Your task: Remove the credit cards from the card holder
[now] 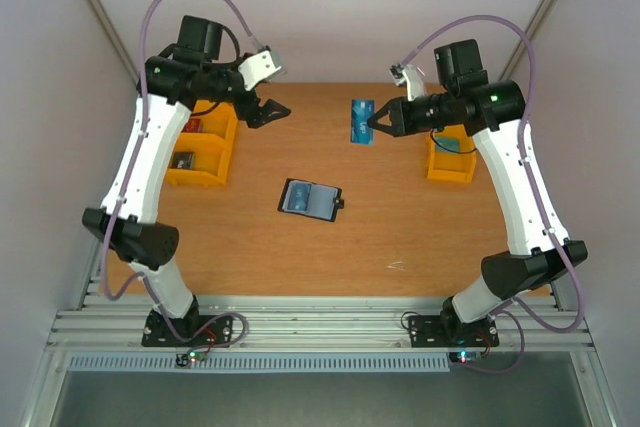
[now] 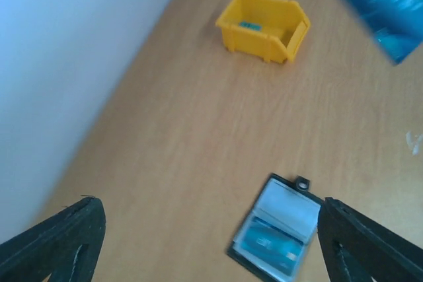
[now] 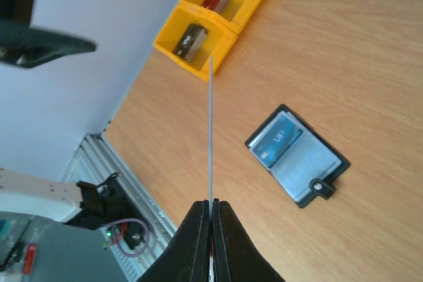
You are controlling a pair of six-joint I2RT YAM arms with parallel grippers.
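The card holder lies open on the table's middle, its snap tab to the right; a blue card shows in one pocket. It also shows in the left wrist view and the right wrist view. My right gripper is shut on a blue credit card, held in the air at the back; the right wrist view shows the card edge-on between the fingers. The card also shows blurred in the left wrist view. My left gripper is open and empty, raised at the back left.
Yellow bins stand at the left with a dark card and a red card inside. Another yellow bin stands at the right under the right arm, with something blue in it. A wall runs along the left.
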